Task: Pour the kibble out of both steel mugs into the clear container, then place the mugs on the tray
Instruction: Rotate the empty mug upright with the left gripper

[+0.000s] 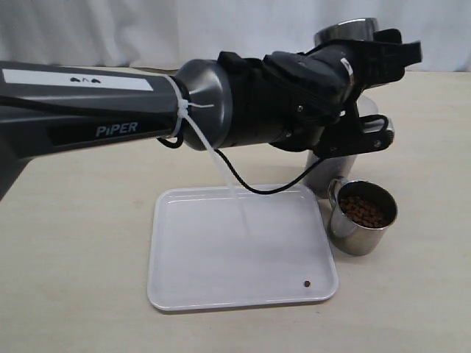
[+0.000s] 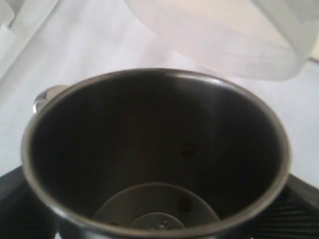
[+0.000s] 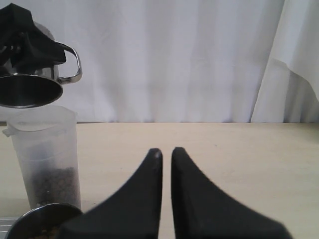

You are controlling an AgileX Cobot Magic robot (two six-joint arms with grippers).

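My left gripper (image 1: 385, 93) is shut on one steel mug (image 1: 346, 31), held tipped above the clear container (image 3: 45, 154). The left wrist view looks into this mug (image 2: 154, 149): it is almost empty, with one or two pellets (image 2: 184, 203) stuck inside. Kibble (image 3: 52, 186) fills the bottom of the container. The second steel mug (image 1: 362, 215) stands upright on the table, right of the tray (image 1: 235, 250), full of kibble (image 1: 363, 211). My right gripper (image 3: 166, 152) is shut and empty, high over the table to the right of the container.
A single stray pellet (image 1: 306, 283) lies in the tray's near right corner. The left arm (image 1: 110, 110) stretches across the scene above the tray, with a black cable (image 1: 243, 184) hanging below it. A white curtain (image 3: 174, 59) closes off the back.
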